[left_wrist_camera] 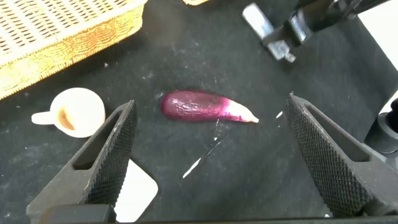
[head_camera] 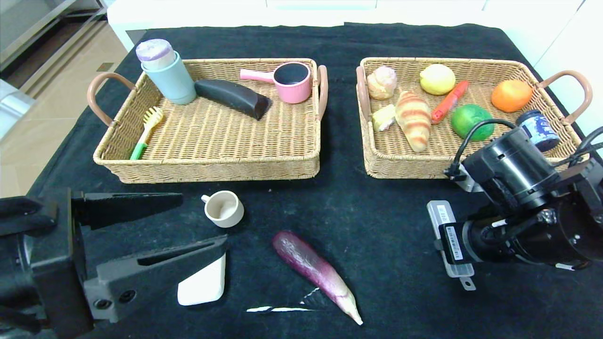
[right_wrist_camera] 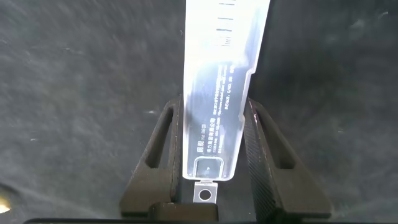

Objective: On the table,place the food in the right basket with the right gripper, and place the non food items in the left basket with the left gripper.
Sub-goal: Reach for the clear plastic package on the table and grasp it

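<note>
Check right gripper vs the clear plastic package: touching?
Touching. In the right wrist view both fingers of the right gripper press against the long sides of the clear plastic package, with no gap visible on either side.

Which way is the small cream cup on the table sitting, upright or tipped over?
Upright. The cream cup stands on the black table in front of the left basket, mouth facing up; the left wrist view shows a brown stain inside.

Black cloth (head_camera: 386, 197) over the worktop, speckled with lint. Thin white streak (head_camera: 278, 309) on the cloth near the front edge. White cabinet (head_camera: 301, 12) behind, tan tiled floor (head_camera: 28, 127) at left, grey shelving (head_camera: 33, 23) at far left corner.
</note>
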Motion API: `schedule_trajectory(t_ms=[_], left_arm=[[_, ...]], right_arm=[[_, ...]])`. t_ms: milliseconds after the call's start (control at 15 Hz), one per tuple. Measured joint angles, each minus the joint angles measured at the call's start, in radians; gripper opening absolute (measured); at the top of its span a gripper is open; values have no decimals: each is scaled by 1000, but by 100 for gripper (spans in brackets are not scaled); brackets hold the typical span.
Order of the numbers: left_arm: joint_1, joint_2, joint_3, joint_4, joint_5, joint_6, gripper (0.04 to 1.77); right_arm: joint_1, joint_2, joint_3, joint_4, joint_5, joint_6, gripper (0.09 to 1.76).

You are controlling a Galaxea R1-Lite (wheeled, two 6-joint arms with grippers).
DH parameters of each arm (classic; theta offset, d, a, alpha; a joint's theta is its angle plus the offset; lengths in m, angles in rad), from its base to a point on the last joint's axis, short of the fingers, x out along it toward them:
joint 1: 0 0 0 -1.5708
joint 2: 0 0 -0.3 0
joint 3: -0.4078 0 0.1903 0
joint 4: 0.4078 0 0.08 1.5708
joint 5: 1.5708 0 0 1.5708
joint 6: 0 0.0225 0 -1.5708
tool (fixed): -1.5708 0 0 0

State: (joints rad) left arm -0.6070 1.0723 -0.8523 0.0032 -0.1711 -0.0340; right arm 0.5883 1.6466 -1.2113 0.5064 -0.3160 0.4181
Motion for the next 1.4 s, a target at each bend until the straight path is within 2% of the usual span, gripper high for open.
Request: schedule_trajectory(t_ms=[267, 533, 1133, 1400], left_arm=[[-1, 0, 1, -4, 0, 1, 172], [-1, 1, 1, -3, 0, 1, 172], [-1, -5, -1, -1, -1, 3, 172], [-4, -3, -1, -1, 0, 3, 172]], right_arm=[[24, -55, -16, -4, 1, -21, 67], [113, -68, -44, -17, 1, -66, 67], [240, 157, -387, -25, -24, -69, 67], [248, 244, -456, -72, -29, -60, 67]])
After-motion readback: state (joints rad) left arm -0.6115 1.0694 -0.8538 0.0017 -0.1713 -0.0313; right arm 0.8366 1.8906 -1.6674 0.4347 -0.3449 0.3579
